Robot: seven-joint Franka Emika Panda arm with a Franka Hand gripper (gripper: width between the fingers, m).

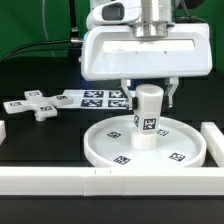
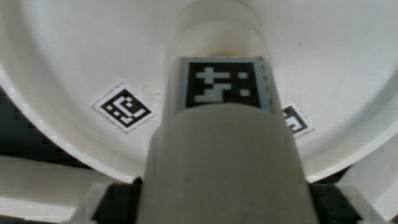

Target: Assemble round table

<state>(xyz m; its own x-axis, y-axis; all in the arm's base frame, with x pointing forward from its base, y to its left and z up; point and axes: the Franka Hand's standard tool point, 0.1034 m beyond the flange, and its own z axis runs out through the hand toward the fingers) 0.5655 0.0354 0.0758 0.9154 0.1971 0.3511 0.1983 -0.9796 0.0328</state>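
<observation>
A white robot arm reaches down over a black desk (image 1: 45, 135). Its end effector (image 1: 149, 97) straddles the top of a short thick cylinder (image 1: 149, 120), with one finger (image 1: 127, 93) on each side. The fingers grip the cylinder.

The cylinder stands upright at the middle of the large round disc (image 1: 100, 150), which lies flat on the desk with its rim up. Square black-white tags show on the cylinder's side and on the disc's floor.

In the wrist view the cylinder (image 2: 222, 150) fills the centre, carrying a tag (image 2: 221, 84). The disc (image 2: 71, 60) spreads behind it, with another tag (image 2: 125, 106) on its floor.

The cross (image 1: 30, 106) lies flat on the desk, well apart from the disc, toward the exterior view's left. Just beside it lies the marker board (image 1: 95, 98). A long white bar (image 1: 60, 181) runs along the front of the desk, touching the disc's rim. Another bar (image 1: 214, 142) lies at the exterior view's right.
</observation>
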